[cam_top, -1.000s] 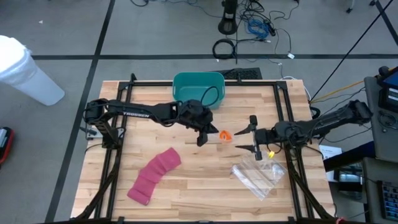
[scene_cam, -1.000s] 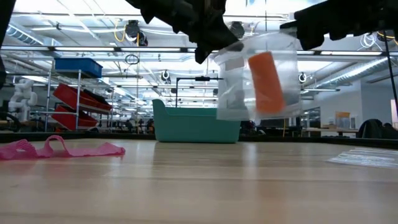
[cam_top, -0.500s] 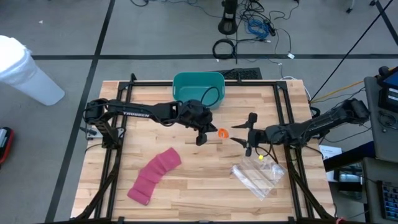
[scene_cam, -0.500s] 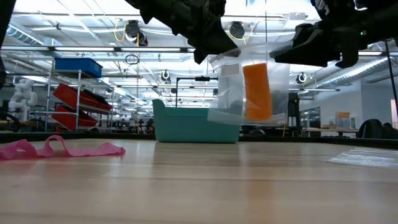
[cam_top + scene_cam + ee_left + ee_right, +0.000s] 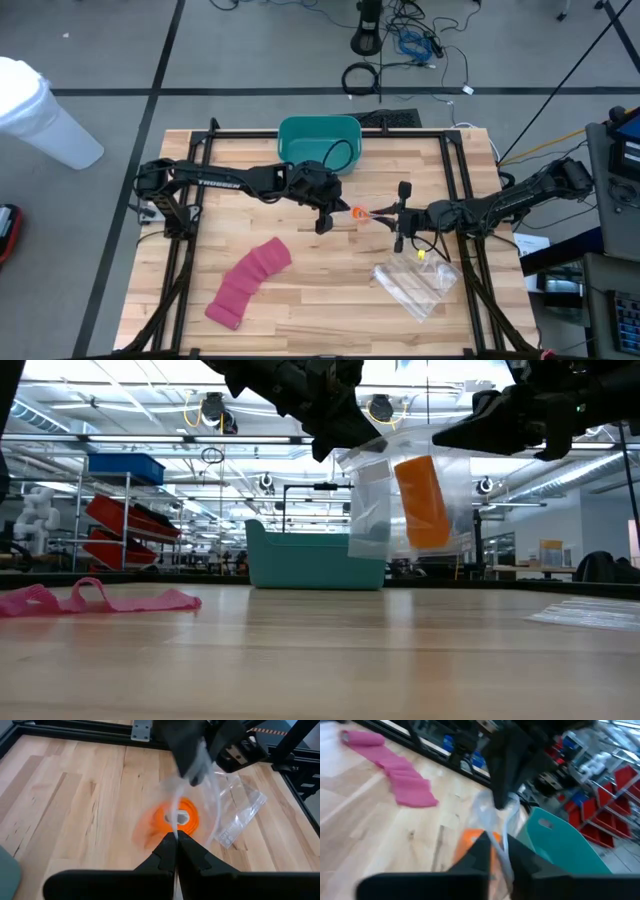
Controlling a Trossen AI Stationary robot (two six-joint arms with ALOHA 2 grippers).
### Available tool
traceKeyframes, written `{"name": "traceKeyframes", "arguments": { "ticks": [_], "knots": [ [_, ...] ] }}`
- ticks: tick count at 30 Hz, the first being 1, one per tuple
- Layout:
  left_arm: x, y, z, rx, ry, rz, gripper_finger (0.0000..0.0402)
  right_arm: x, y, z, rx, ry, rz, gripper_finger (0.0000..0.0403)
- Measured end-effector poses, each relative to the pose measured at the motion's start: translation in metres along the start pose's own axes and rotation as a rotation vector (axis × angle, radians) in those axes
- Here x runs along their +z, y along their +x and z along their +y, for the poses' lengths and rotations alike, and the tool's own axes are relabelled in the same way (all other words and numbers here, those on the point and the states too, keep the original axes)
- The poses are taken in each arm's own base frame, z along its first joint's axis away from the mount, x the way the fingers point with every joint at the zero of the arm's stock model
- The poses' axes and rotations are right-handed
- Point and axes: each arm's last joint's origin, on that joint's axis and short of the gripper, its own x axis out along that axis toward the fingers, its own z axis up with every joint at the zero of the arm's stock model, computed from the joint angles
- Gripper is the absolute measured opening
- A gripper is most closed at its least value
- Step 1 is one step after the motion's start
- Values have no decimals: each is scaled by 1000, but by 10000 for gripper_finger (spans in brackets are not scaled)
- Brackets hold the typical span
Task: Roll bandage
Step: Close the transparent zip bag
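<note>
Both arms reach toward mid-table, the left end effector (image 5: 334,214) and right end effector (image 5: 385,214) clamped closed, nearly meeting.

Two dark jointed arms (white lettering on the left arm (image 5: 215,183)).

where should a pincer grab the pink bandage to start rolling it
Grip the pink bandage at one narrow end, probably the lower-left one, coming straight down from above. It lies loose and rumpled in a long diagonal strip on the table, apart from both arms, so an end gives a free edge to fold over.

wooden table (image 5: 300,300), pink bandage (image 5: 248,281), teal bin (image 5: 318,137), plastic bags (image 5: 417,284)
</note>
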Motion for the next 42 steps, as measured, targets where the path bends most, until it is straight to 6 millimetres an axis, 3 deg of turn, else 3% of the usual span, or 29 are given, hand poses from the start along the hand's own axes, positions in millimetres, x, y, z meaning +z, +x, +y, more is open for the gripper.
{"name": "traceKeyframes", "arguments": {
  "ticks": [9,13,18,22,30,34,42],
  "knots": [
    [6,0,-1,10,29,-71,9,8,3,-2,34,62,29,1],
    [19,-14,-4,10,115,-158,9,10,4,-5,22,75,36,0],
    [21,-21,-3,13,131,-155,13,14,5,-9,8,97,32,0],
    [17,-17,-4,7,122,-122,43,18,6,-10,4,102,21,0],
    [7,-6,-12,-33,119,-57,140,21,6,-12,0,108,12,0],
    [8,-19,-12,-14,110,-19,168,21,6,-12,-4,108,14,0],
    [18,-48,-7,81,100,-38,171,23,6,-14,-35,130,8,0]
  ]
}}
